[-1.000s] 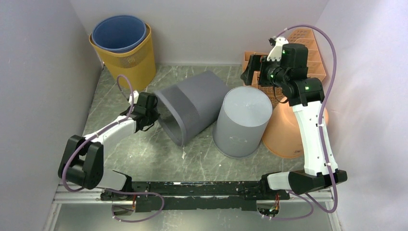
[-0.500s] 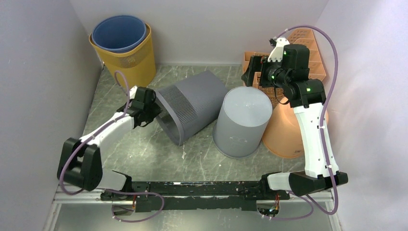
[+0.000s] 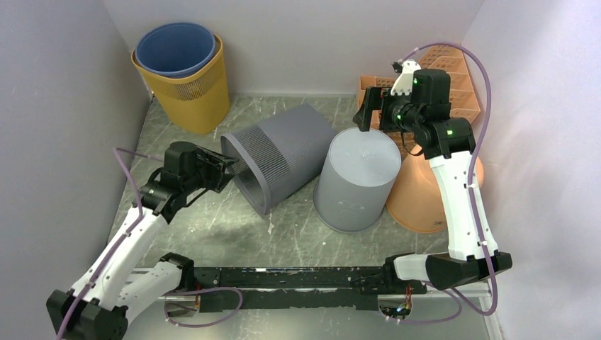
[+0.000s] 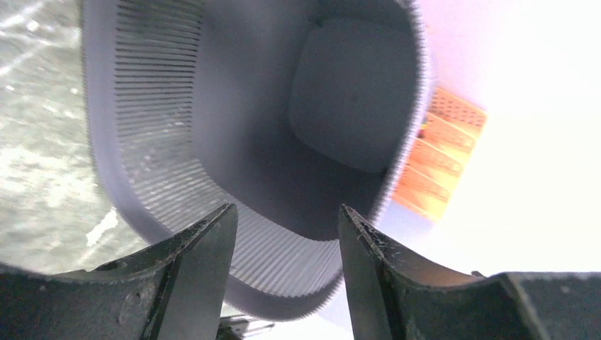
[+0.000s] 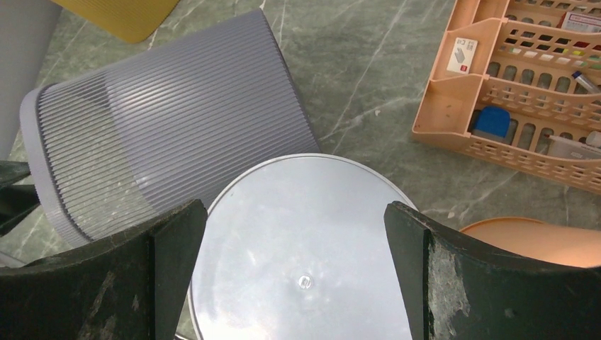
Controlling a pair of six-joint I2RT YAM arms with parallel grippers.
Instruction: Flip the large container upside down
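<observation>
The large container (image 3: 280, 156) is a grey ribbed basket lying on its side, mouth turned left and toward me. My left gripper (image 3: 225, 168) is at the back left part of its rim, open. In the left wrist view I look into the container (image 4: 234, 142). Its lower rim wall shows in the gap of the left gripper (image 4: 285, 212), unclamped. My right gripper (image 3: 366, 113) hangs wide open above a smooth grey bin (image 3: 358, 177) that stands upside down against the container. In the right wrist view the right gripper (image 5: 294, 209) frames that bin's flat bottom (image 5: 305, 248), with the container (image 5: 170, 127) to its left.
A yellow basket (image 3: 195, 92) with a blue bin (image 3: 173, 49) nested inside stands at the back left. An orange bin (image 3: 418, 198) sits upside down at the right. A peach organizer tray (image 3: 461, 71) with small items is at the back right. Walls close in on three sides.
My left gripper opened and let go of the container's rim, and the left arm rose with its elbow toward me. The right gripper stayed nearly still over the smooth bin.
</observation>
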